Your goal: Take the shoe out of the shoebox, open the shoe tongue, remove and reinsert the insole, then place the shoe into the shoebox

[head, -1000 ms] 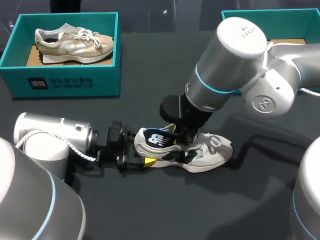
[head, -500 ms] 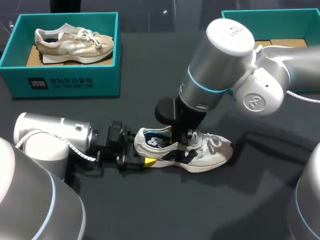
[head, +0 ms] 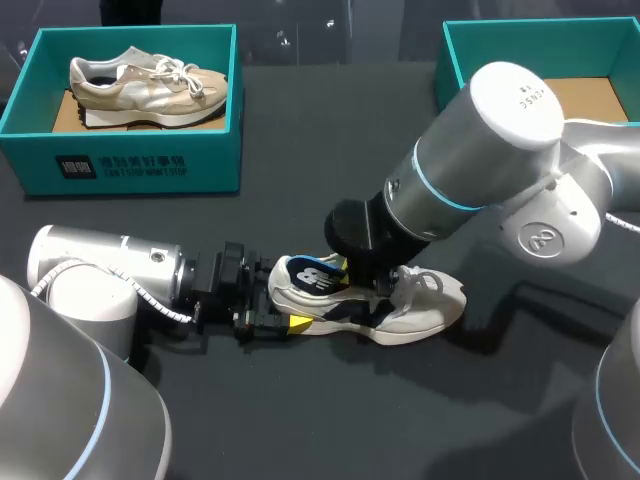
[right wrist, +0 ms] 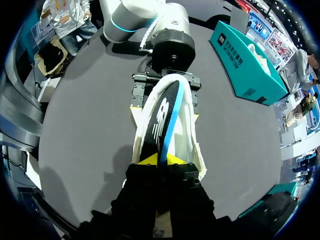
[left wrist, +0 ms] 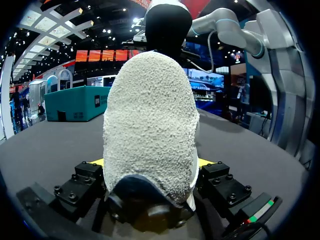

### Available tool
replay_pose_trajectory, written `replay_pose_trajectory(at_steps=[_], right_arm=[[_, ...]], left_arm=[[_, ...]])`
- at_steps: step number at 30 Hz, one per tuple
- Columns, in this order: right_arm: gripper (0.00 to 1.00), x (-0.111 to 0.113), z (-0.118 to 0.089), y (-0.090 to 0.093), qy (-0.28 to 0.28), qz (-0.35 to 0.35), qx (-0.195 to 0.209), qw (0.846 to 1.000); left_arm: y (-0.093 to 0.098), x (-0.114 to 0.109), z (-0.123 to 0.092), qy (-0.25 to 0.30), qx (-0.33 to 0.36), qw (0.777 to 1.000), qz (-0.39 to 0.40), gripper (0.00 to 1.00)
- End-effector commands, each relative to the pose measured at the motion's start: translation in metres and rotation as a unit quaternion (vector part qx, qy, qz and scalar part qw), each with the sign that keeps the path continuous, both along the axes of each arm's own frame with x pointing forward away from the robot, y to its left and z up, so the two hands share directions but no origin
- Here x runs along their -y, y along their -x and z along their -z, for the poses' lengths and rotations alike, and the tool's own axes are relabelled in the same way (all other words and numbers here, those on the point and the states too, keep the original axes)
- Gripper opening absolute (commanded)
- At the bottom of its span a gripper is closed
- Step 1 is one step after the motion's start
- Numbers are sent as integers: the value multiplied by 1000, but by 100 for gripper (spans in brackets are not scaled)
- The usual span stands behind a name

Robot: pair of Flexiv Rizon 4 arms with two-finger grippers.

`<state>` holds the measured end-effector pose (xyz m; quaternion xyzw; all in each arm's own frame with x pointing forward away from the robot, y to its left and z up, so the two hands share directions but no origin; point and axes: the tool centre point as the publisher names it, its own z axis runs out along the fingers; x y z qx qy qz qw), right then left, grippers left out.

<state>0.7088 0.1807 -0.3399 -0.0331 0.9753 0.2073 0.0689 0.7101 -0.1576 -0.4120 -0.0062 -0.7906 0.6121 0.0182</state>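
A white-and-grey shoe (head: 405, 308) lies on its sole mid-table, toe to the right. My left gripper (head: 275, 312) comes in low from the left, and its fingers clasp the fuzzy heel (left wrist: 150, 125) from both sides. My right gripper (head: 352, 272) reaches down into the shoe's opening and is shut on the black-and-blue insole (head: 318, 277). In the right wrist view the insole (right wrist: 162, 120) stands on edge inside the shoe (right wrist: 189, 130), pinched at its near end between the yellow tips (right wrist: 160, 160). The shoe's tongue is hidden under the right wrist.
A teal shoebox (head: 130, 165) at the back left holds a beige shoe (head: 150, 85). A second teal shoebox (head: 450, 50) stands at the back right, partly behind my right arm. Dark table shows in front of the shoe.
My right gripper has shut on the insole. The arm stayed at about the same height and turned a little. The left arm and shoe stayed put.
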Motion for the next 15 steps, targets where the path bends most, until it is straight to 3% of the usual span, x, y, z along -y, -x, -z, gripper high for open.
replay_pose_trajectory(at_steps=[1, 7, 15], right_arm=[[0, 6, -15, 3, -15, -18, 18, 1000], [0, -12, -31, -2, -26, -69, 44, 996], [0, -44, -39, -7, -12, -122, 44, 991]], left_arm=[[-1, 0, 1, 0, 0, 1000, 0, 0], [-1, 0, 1, 0, 0, 1000, 0, 0], [-1, 0, 1, 0, 0, 1000, 0, 0]])
